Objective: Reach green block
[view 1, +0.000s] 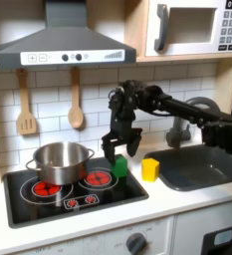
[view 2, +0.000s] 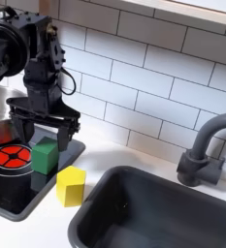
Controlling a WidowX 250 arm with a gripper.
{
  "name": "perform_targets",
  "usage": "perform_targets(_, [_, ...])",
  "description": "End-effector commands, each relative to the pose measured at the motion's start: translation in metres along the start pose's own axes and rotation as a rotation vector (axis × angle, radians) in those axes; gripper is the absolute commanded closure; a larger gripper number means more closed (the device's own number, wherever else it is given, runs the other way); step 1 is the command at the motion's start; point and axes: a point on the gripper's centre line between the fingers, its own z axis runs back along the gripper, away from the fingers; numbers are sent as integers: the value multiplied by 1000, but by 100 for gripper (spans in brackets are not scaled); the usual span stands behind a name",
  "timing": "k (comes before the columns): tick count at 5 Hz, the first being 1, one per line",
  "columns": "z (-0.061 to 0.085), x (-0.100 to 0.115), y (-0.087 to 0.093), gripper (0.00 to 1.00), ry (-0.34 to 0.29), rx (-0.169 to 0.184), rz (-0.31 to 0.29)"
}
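I see the green block (view 1: 119, 165) (view 2: 45, 156) sitting on the black stovetop (view 1: 48, 199) (view 2: 8, 189), at its back corner toward the sink side, on the first exterior view's right edge of the cooktop. The yellow block (view 1: 150, 168) (view 2: 71, 184) stands just beside it on the white counter (view 1: 137, 204), off the stovetop and apart from the green one by a small gap. Directly above the green block my gripper (view 1: 121, 149) (view 2: 45, 129) hangs with its two black fingers spread wide, one on each side of the block; in the second exterior view the fingertips (view 2: 75, 135) reach down to about the level of the block's top, and I cannot tell whether they touch it. Nothing is held between the fingers. The black arm (view 1: 177, 104) runs in from the first exterior view's right, passing over the dark sink (view 1: 202, 164) (view 2: 153, 208) and in front of the grey faucet (view 1: 179, 129) (view 2: 204, 150). On the first exterior view's left of the block a steel pot (view 1: 60, 161) rests on the stovetop over a red burner ring (view 1: 95, 178) (view 2: 10, 156). Behind everything is white tiled wall (view 2: 153, 87), with a wooden spatula (view 1: 26, 108) and a wooden spoon (view 1: 76, 105) hanging under the range hood (view 1: 63, 40), and a microwave (view 1: 197, 27) mounted higher up on the first exterior view's right.
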Motion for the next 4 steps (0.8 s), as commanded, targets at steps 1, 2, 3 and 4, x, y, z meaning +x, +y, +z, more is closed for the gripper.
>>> perform_targets(1, [-12, 0, 1, 0, 26, 3, -15])
perform_targets(2, [-19, 1, 3, 0, 41, 8, -7])
perform_targets(3, [-27, -3, 4, 0, 68, 16, -17])
perform_targets(4, [-29, -3, 5, 0, 75, 12, -10])
